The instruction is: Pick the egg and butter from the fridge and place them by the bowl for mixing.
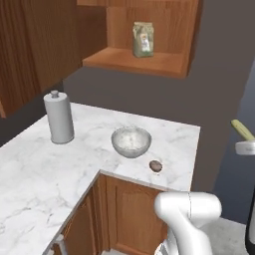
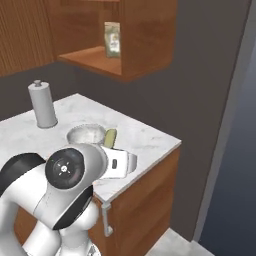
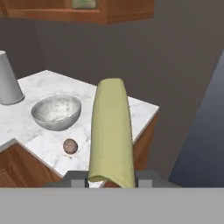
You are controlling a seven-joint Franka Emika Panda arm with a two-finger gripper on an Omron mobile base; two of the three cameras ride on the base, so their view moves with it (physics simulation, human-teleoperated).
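Yellow-olive butter (image 3: 111, 131) sits clamped in the gripper (image 3: 111, 181), its long axis running straight out from the fingers. We judge the bowl (image 3: 57, 111) and egg (image 3: 70, 146) lie ahead and left of it — on the marble counter (image 3: 140, 111).

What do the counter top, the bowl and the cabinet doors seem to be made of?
The counter top looks like polished white marble, with thin grey veins across it. The bowl looks like glazed ceramic, or perhaps metal: pale grey, glossy, slightly speckled inside. The cabinet doors under the counter look like reddish-brown wood with a satin finish, since vertical grain lines show.
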